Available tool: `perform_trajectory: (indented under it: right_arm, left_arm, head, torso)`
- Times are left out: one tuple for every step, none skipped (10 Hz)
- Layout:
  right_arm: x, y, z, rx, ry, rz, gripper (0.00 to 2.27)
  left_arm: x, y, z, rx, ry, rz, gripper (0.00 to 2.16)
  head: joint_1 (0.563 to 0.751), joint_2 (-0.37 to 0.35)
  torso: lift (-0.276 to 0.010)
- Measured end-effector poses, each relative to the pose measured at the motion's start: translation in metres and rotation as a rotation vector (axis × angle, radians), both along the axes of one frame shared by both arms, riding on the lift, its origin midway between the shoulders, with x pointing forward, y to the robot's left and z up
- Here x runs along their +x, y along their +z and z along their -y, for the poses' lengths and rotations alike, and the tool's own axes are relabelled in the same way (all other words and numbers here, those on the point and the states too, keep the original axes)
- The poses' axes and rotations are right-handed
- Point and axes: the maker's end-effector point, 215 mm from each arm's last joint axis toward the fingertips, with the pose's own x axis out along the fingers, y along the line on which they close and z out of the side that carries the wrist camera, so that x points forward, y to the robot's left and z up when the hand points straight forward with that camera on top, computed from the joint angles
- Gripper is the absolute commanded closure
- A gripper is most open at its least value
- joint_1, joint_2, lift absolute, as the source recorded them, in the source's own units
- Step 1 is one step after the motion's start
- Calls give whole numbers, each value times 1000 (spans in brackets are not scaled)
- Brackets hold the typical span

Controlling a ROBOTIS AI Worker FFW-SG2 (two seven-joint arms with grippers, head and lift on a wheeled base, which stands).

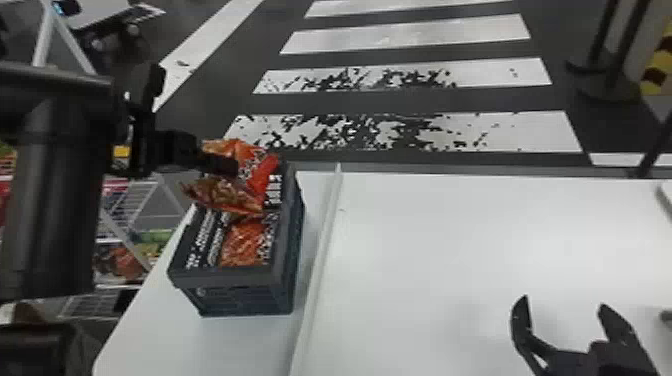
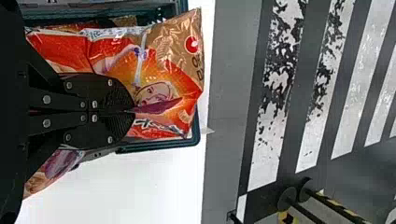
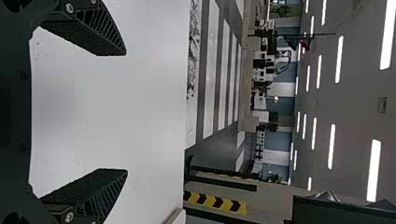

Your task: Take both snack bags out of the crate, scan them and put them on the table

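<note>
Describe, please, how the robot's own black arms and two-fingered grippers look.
The left arm is black, with a thick, tube-like section. The left gripper has flat black fingers with rounded outlines, ridged surfaces towards the tips and pale screw heads. The right gripper is also black; its fingers taper, with slatted sides and rough inner faces.

Bright ceiling strips (image 3: 387,35) lit the room.
Pale glare washed the desk (image 1: 425,240) at the head view's right, with a faint shadow lower right; highlights glinted on a snack bag (image 2: 170,53).
</note>
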Motion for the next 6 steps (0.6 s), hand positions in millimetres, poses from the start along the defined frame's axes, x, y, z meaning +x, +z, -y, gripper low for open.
perform_trajectory:
  right_arm:
    - [0, -1, 0, 0, 0, -1, 97]
    - [0, -2, 0, 0, 2, -5, 97]
    - [-1, -4, -1, 1, 4, -14, 97]
    - [-1, -6, 0, 1, 2, -18, 97]
    - [-1, -6, 1, 1, 1, -19, 97]
    - [-1, -6, 1, 1, 0, -19, 97]
  left_arm:
    - [-4, -1, 7, -21, -20, 2, 2142]
    - [-6, 1, 14, -36, -40, 12, 2142]
    - [-8, 3, 19, -45, -56, 17, 2142]
    - [-13, 4, 27, -62, -84, 24, 2142]
    - [-20, 3, 35, -75, -111, 26, 2142]
    - [-27, 0, 36, -78, -122, 24, 2142]
  head:
    - [695, 232]
    - [695, 224]
    - [695, 219]
    - [695, 211]
    - [695, 205]
    - [695, 201]
  torso:
    - [-92]
    - [-92]
    - [-92]
    - [-92]
    - [-92]
    - [-92]
